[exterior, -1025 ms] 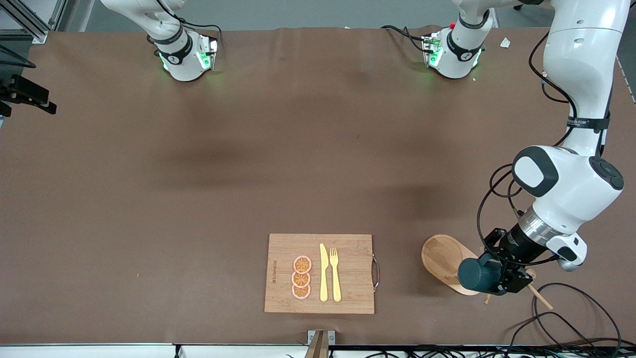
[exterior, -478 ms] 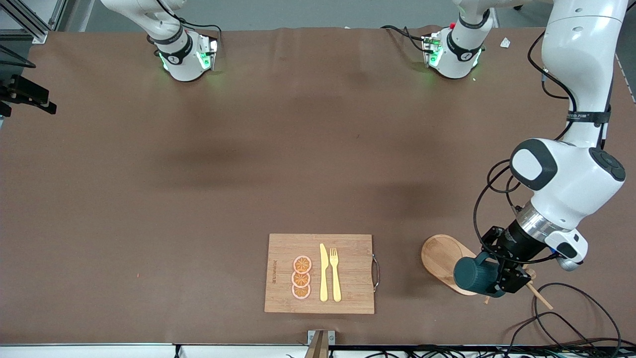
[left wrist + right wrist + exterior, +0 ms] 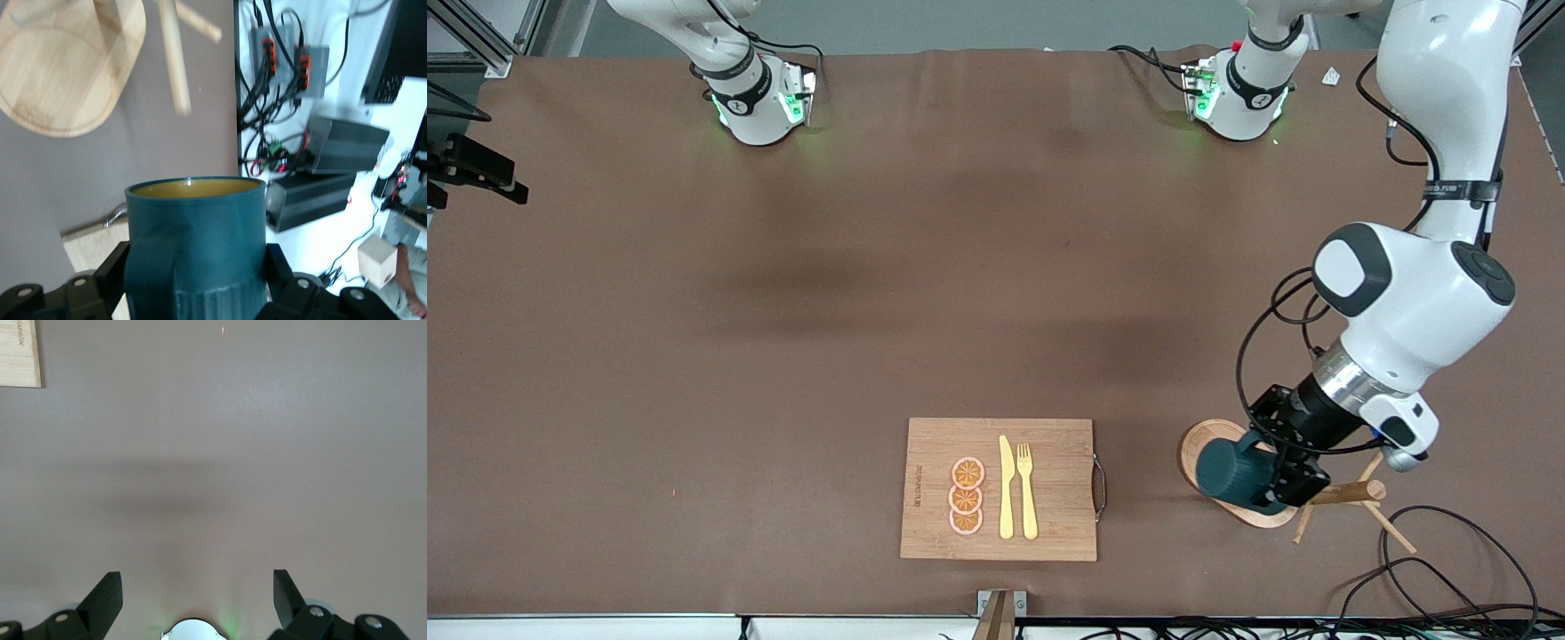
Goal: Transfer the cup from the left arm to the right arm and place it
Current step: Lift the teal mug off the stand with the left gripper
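Over the wooden tray (image 3: pixel 1202 446), left pincer (image 3: pixel 1276 476) clamping cup (image 3: pixel 1232 468), base seemingly hidden, right pincer (image 3: pixel 197 600) wide.

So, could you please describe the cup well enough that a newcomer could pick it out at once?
Look toward the left arm's end of the table, where the oval wooden tray lies beside the cutting board. Over that tray, the left gripper holds the cup on its side. It is the only dark teal thing, a cylinder with a mustard-yellow inside.

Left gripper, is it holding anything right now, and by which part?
Yes: the left gripper holds the cup by its body, one finger on each side nearer the rim. The right gripper is open and holds nothing.
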Controlling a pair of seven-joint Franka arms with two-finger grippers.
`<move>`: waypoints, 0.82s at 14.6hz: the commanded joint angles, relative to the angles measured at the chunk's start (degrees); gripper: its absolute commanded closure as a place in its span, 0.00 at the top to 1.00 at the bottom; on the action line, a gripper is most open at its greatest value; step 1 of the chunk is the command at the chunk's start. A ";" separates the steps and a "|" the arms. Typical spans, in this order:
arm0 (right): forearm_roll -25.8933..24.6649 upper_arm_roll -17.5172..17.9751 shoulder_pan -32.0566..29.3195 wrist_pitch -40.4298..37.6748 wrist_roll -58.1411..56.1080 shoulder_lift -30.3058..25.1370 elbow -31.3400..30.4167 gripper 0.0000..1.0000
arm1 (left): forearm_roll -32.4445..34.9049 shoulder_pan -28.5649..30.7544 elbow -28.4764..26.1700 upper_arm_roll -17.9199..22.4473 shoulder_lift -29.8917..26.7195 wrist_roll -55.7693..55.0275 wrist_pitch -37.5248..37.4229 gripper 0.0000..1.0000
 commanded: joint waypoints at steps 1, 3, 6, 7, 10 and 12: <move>-0.02 0.22 -0.06 0.06 -0.28 -1.55 -1.46 1.00 | 5.07 -2.75 -0.51 0.50 -2.10 -1.49 -3.52 0.74; -0.02 0.22 -0.06 0.06 -0.28 -1.55 -1.46 1.00 | 12.62 -5.47 -0.42 0.41 -2.27 -1.58 -3.89 0.72; -0.02 0.22 -0.06 -0.03 -0.28 -1.46 -1.46 1.00 | 19.14 -9.69 -0.33 0.50 -2.36 -1.58 -6.51 0.72; -0.02 0.22 -0.15 -0.03 -0.28 -1.46 -1.46 1.00 | 22.47 -11.10 -0.15 0.41 -2.54 -1.58 -8.35 0.72; -0.02 0.22 -0.06 -0.03 -0.28 -1.46 -1.46 1.00 | 33.27 -16.45 -0.15 0.67 -2.63 -2.98 -12.14 0.72; -0.02 0.22 -0.06 -0.03 -0.28 -1.46 -1.46 1.00 | 41.18 -19.45 -0.15 0.85 -1.75 -7.54 -13.12 0.72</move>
